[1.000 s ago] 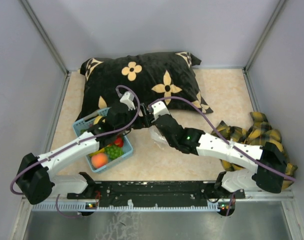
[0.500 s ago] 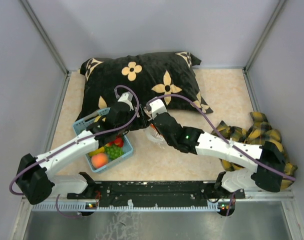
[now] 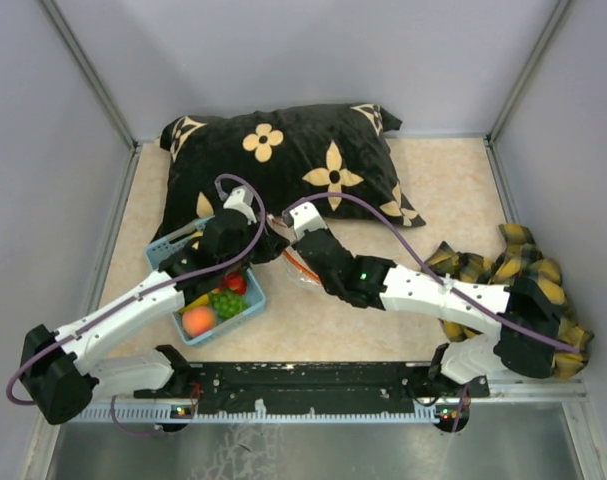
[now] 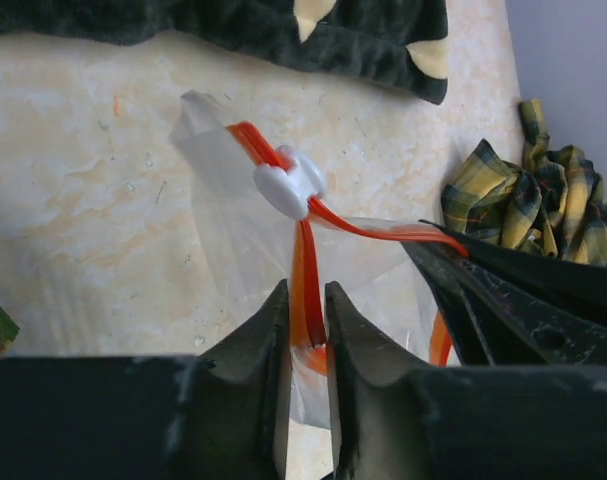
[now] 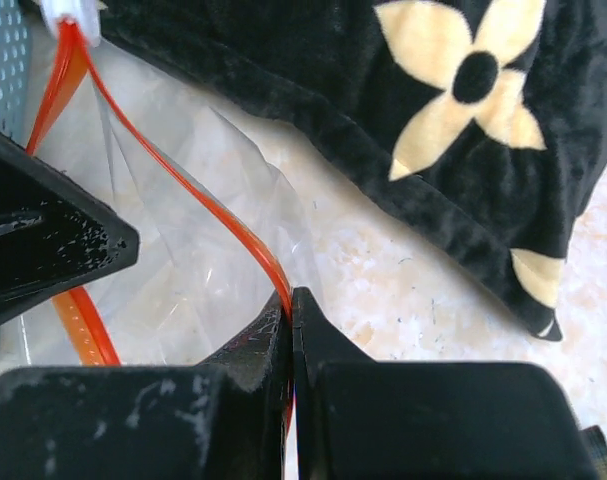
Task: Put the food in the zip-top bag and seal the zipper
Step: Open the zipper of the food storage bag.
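The zip-top bag [image 3: 301, 270] is a clear pouch that hangs between both grippers, just right of the basket. Its zipper [image 4: 305, 275], a red strip with a white slider [image 4: 288, 188], runs between my left gripper's [image 4: 305, 305] jaws, which stand narrow and pinch it. My right gripper [image 5: 291, 305] is shut on the same red strip [image 5: 198, 205] further along the mouth. The bag looks empty. The food lies in the light blue basket [image 3: 251, 310]: a strawberry [image 3: 237, 283], green grapes [image 3: 224, 302] and a peach [image 3: 197, 320].
A black pillow with tan flowers [image 3: 283, 160] lies at the back, its edge right behind the bag. A yellow-green plaid cloth [image 3: 513, 270] is bunched at the right, under the right arm. Grey walls close in the table on three sides.
My left gripper's jaws have closed from wide onto the red zipper strip. Both grippers and the bag have drifted a little to the left.
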You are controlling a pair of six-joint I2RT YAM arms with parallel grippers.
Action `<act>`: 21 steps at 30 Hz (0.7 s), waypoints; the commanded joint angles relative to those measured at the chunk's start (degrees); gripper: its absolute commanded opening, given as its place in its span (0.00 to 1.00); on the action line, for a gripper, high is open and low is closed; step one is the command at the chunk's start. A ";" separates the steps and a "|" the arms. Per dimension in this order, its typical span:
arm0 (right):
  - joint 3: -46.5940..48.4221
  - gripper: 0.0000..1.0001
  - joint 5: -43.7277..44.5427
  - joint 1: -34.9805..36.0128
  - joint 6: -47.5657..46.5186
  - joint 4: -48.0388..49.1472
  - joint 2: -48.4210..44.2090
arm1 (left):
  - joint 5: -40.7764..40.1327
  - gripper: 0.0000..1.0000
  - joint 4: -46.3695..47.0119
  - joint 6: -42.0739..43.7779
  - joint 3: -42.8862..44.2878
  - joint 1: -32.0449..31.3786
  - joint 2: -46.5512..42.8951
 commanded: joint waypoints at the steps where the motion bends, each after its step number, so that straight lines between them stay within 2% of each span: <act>1: -0.01 0.01 4.63 0.48 -3.37 4.55 -1.95 | 3.21 0.13 7.08 -0.23 -3.89 0.17 0.19; 2: -0.07 0.01 5.12 0.48 -4.20 4.64 -2.17 | 3.84 0.06 8.54 -0.15 -4.29 0.17 0.48; 4: -0.41 0.02 6.22 0.48 -6.12 4.80 -2.91 | 4.82 0.00 11.78 -0.09 -5.42 0.31 0.83; 7: -1.85 0.05 7.35 -0.08 -9.93 6.19 -4.86 | 8.28 0.00 18.00 -0.14 -7.80 1.49 0.95; 9: -2.06 0.06 6.69 -1.26 -11.98 6.30 -6.47 | 13.25 0.00 26.03 -0.15 -10.36 2.53 1.13; 13: -2.46 0.12 -5.03 -4.93 -13.49 4.79 -10.41 | 19.42 0.00 37.71 0.98 -12.32 2.99 4.05; 17: -5.69 0.25 -10.65 -6.68 -13.32 5.82 -12.52 | 22.53 0.00 45.33 1.57 -13.67 3.01 6.48; 21: -9.11 0.34 -9.49 -7.11 -12.01 5.58 -12.35 | 23.80 0.00 51.26 0.88 -15.93 3.03 8.15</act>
